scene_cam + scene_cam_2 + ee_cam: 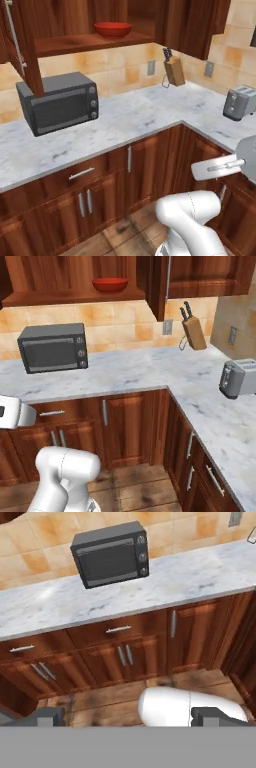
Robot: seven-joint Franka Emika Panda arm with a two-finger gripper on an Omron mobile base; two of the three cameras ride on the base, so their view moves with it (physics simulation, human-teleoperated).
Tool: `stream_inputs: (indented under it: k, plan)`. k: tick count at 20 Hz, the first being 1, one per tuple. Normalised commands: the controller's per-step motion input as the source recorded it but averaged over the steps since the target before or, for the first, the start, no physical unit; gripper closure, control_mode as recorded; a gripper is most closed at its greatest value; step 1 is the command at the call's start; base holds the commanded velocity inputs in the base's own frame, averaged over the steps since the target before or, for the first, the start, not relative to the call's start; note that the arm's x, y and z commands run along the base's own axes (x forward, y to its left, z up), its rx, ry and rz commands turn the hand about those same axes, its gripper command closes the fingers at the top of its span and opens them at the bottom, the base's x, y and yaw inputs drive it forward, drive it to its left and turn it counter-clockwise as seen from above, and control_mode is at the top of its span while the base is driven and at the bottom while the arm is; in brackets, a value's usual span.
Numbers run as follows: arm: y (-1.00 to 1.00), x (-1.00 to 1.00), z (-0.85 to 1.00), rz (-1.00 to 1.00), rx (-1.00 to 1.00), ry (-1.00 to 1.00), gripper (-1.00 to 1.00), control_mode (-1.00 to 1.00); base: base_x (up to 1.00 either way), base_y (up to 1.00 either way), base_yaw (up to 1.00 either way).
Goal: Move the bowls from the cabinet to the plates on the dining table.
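Left base view: red bowl (113,29) sits on the open shelf of the cabinet (75,44), above and right of the toaster oven (60,102). Toaster oven stands on the marble counter (135,117); knife block (174,70) is well right of it against the backsplash, toaster (239,102) further right round the corner. Right base view: same red bowl (110,284) on the cabinet (70,297) shelf, above and right of the toaster oven (53,347); knife block (193,331) and toaster (237,378) well right of it. Hand view: gripper (132,716) points at the lower cabinets below the toaster oven (111,553), fingertips (47,716) far apart, jaws fully spread, nothing between them. Toaster oven sits on the counter (165,582), well away from the gripper.
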Motion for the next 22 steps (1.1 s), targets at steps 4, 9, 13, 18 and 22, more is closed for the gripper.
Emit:
stream_inputs:
  k: [4,9,13,18,22]
  plan:
    - [0.0,0.0,0.0,0.0,0.0,0.0,-1.0,1.0,0.0,0.0,0.38]
    - [0.0,0.0,0.0,0.0,0.0,0.0,-1.0,1.0,0.0,0.0,0.38]
    - [0.0,0.0,0.0,0.0,0.0,0.0,-1.0,1.0,0.0,0.01,0.37]
    - [0.0,0.0,0.0,0.0,0.0,0.0,-1.0,1.0,0.0,0.01,0.14]
    - [0.0,0.0,0.0,0.0,0.0,0.0,-1.0,1.0,0.18,-0.3,0.05]
